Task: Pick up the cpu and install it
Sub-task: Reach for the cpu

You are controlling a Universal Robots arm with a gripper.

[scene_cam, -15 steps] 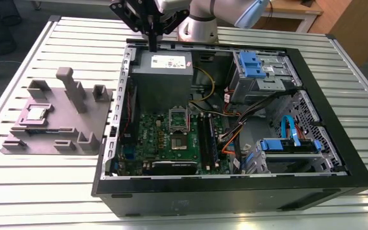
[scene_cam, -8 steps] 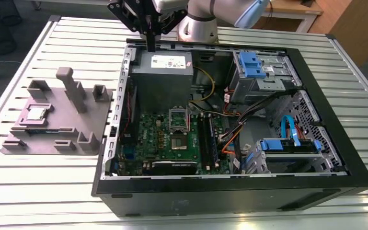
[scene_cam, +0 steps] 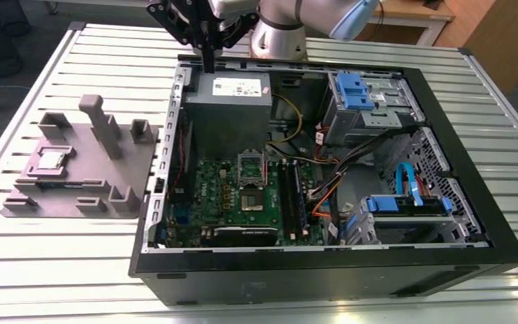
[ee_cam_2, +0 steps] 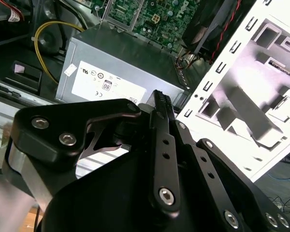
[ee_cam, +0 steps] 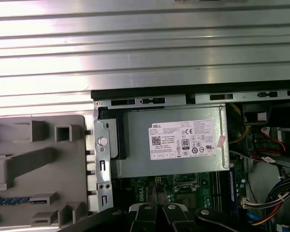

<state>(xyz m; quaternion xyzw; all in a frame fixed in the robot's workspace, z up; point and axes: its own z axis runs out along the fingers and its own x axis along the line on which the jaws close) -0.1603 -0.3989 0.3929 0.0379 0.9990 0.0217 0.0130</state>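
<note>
The cpu, a small silver square chip, lies flat in a recess of the grey holder block on the exterior view's left, outside the computer case. My gripper hangs well away from it, over the case's far edge beside the grey power supply. Its black fingers are shut with nothing between them, as both wrist views show. On the green motherboard, the socket shows its metal frame.
The open black case holds blue drive brackets, cable bundles and memory sticks. Upright grey posts rise from the holder block. A ribbed metal table lies under everything.
</note>
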